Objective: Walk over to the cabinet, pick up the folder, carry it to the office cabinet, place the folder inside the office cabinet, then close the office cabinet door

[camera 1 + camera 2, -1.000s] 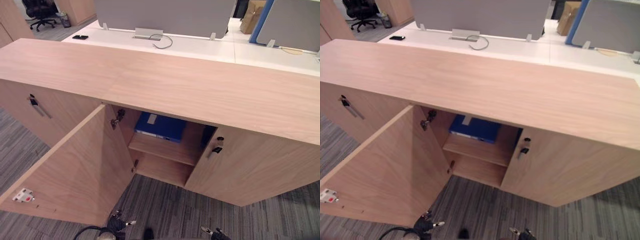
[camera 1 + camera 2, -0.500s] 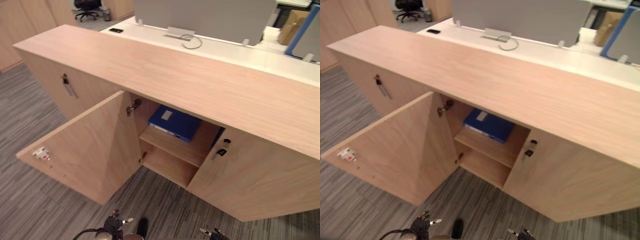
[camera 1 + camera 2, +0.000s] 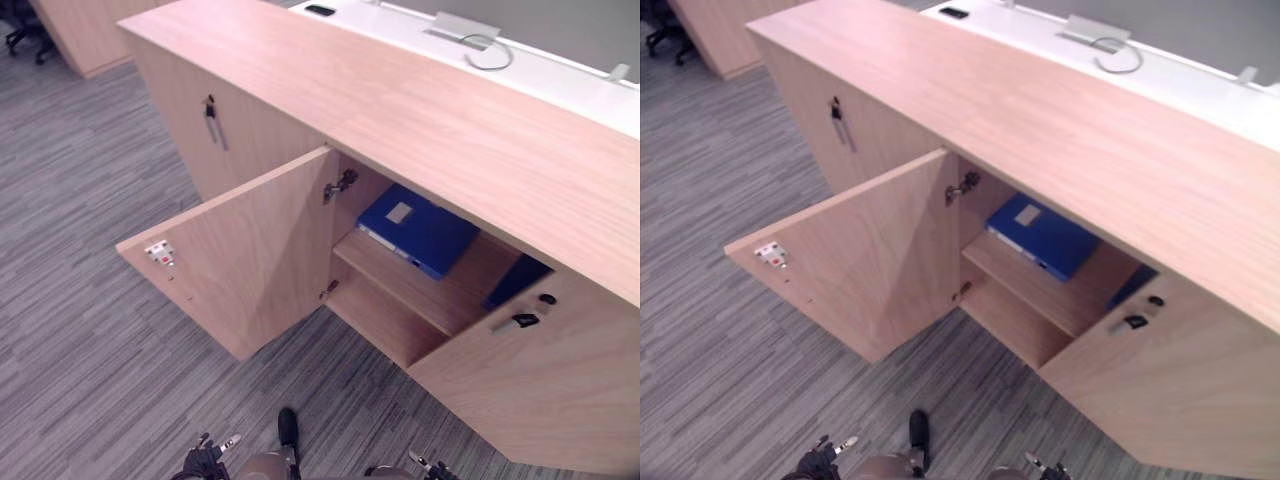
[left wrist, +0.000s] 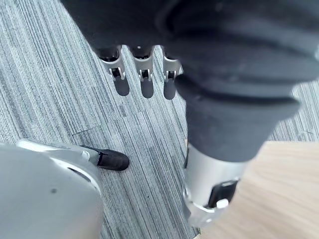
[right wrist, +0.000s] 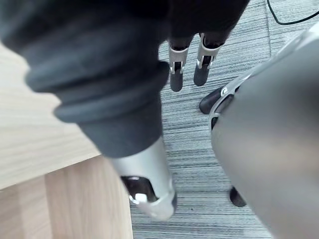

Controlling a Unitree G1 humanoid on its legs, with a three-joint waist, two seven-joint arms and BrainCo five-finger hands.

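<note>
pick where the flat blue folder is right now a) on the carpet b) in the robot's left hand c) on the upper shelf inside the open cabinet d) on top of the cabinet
c: the blue folder lies flat on the upper shelf inside the office cabinet, just past its open door.

Camera swung left, seemingly; door (image 3: 245,255) shows further right.
</note>
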